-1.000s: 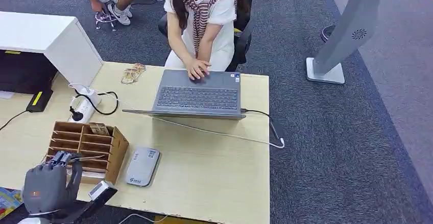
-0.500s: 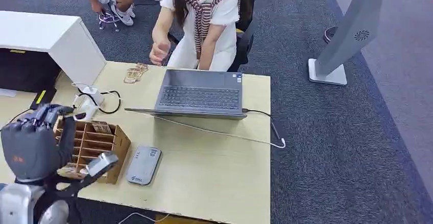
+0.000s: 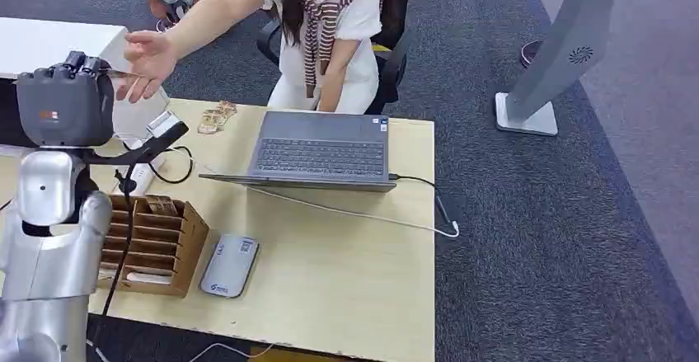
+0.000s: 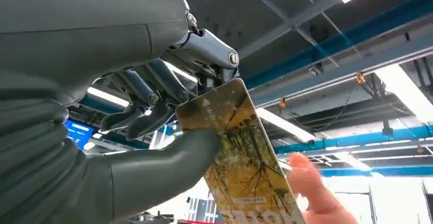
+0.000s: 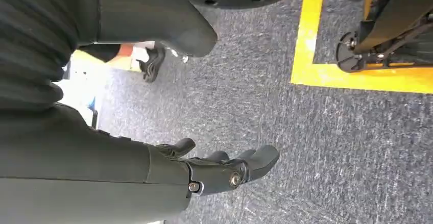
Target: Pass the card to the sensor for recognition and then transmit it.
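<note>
The right hand (image 5: 224, 170) hangs low beside the robot's body over grey carpet, fingers loosely extended and holding nothing. It has no part in this step, which explains its idle position.

The landmark is the wooden sorter box (image 3: 148, 242), standing at the near left corner of the bench (image 3: 346, 279). Just beside the box, toward the bench centre, lies a grey card reader (image 3: 231, 267), flat and face up. This is judged to be the sensor the task names, placed within easy reach of the box. Beyond the reader, an open laptop (image 3: 321, 152) faces the seated person.

The left hand (image 3: 64, 102) is raised well above and beyond the box, on the far left side. In the left wrist view it grips the card (image 4: 240, 157), pinned between the thumb (image 4: 168, 155) and the darker fingers (image 4: 153, 94). Most of the card projects free of the grip, leaving a long exposed edge for someone else to take.

Farther out, the person's hand (image 3: 144, 61) reaches across from behind the laptop, palm open, close to the card's free end. Contact between the two cannot be confirmed. The raised arm and offered card indicate the handover stage, with release not yet done.
</note>
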